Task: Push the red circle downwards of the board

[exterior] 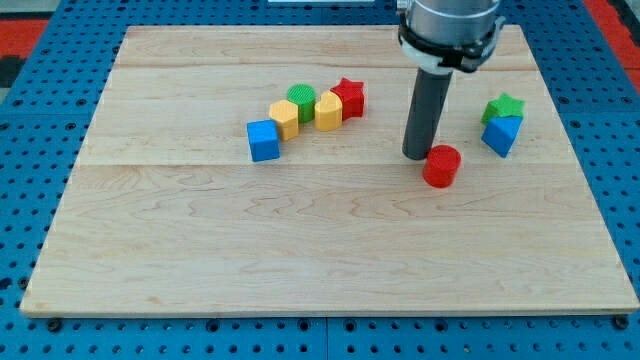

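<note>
The red circle is a short red cylinder lying right of the board's middle. My tip is at the lower end of the dark rod, just to the upper left of the red circle, touching or almost touching its edge. The rod rises to the arm's grey and white body at the view's top.
A green star and a blue block sit to the right. A row left of the rod holds a red star, a yellow block, a green circle, a yellow hexagon and a blue cube. The wooden board lies on a blue pegboard.
</note>
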Available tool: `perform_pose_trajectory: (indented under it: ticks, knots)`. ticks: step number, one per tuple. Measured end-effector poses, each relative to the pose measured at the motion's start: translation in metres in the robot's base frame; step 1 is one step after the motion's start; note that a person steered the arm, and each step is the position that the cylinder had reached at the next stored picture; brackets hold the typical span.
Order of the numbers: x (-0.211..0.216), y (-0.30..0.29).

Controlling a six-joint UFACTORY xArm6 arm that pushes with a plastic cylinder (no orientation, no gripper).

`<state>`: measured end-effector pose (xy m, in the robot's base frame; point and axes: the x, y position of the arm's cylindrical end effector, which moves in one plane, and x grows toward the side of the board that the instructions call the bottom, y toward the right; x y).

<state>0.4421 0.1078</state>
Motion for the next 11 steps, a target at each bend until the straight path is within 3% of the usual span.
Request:
perform_pose_trajectory:
  ticks: [3,4,5,6,7,8,10,11]
  knots:
    - [0.091,0.0]
    - [0.094,-0.007]
    - [0.088,-0.025]
    - [0.034,-0.041]
    - [-0.062,-0.038]
    - [-0.106,0.021]
    - [-0.092,0.038]
    - [-0.056,0.038]
